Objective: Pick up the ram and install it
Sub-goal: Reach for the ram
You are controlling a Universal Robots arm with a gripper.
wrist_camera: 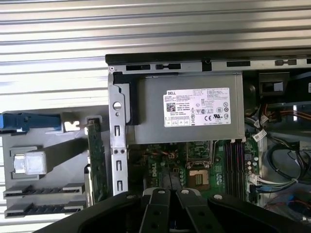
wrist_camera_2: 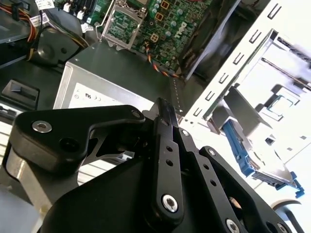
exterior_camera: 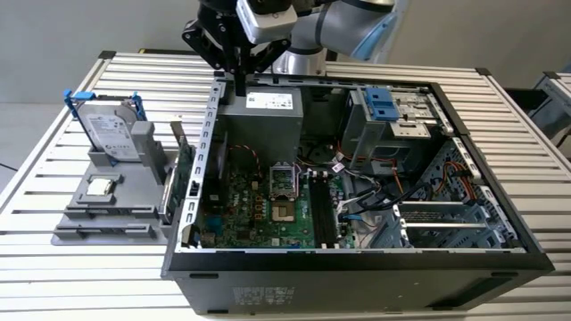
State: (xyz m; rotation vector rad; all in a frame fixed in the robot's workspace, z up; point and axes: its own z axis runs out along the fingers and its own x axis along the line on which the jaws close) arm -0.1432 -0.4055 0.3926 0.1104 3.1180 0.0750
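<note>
While above the case point(exterior_camera: 357, 271), claw point(exterior_camera: 239, 87) closed.

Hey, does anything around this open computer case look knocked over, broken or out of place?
Nothing stands out. The hard drive stands upright in its grey holder, the cables in the case lie loose but look intact, and the hand hangs above the power supply.

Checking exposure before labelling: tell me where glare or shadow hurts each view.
Second wrist view: strong glare washes out the perforated chassis rail and what lies past it, while the gripper is a dark mass in front. Exterior view: even light on the table, but the inside of the computer case sits in shade. First wrist view: even light, with the power supply label bright but not washed out.
</note>
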